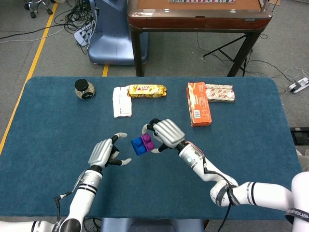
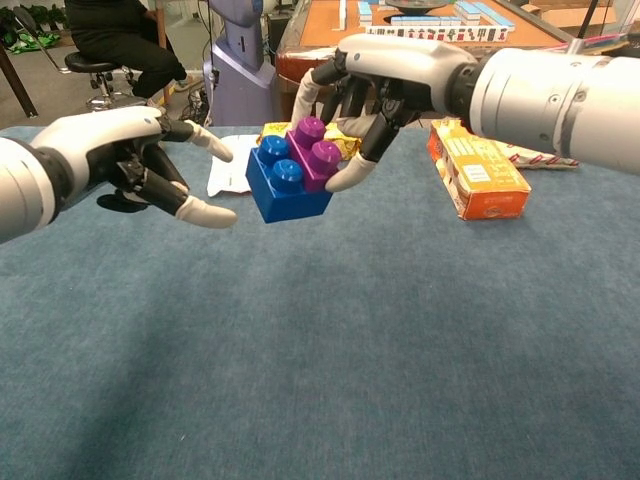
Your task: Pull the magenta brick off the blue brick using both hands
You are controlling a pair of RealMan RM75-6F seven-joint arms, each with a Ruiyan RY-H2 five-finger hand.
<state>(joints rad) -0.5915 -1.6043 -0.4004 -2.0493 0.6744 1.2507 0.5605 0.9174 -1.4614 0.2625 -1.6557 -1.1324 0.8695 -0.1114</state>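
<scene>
My right hand (image 1: 164, 133) (image 2: 372, 78) holds the joined bricks in the air above the table, fingers wrapped over the magenta brick (image 1: 147, 141) (image 2: 313, 153). The magenta brick sits on the right half of the blue brick (image 1: 138, 145) (image 2: 278, 187), which juts out to the left. My left hand (image 1: 104, 152) (image 2: 125, 160) is open just left of the blue brick, thumb and a finger spread toward it with a small gap left. It touches nothing.
Along the table's far side lie a dark-lidded jar (image 1: 85, 89), a white packet (image 1: 121, 102), a yellow snack bar (image 1: 146, 90), an orange box (image 1: 198, 103) (image 2: 476, 168) and a red-white packet (image 1: 219, 93). A wooden table (image 1: 198, 14) stands behind.
</scene>
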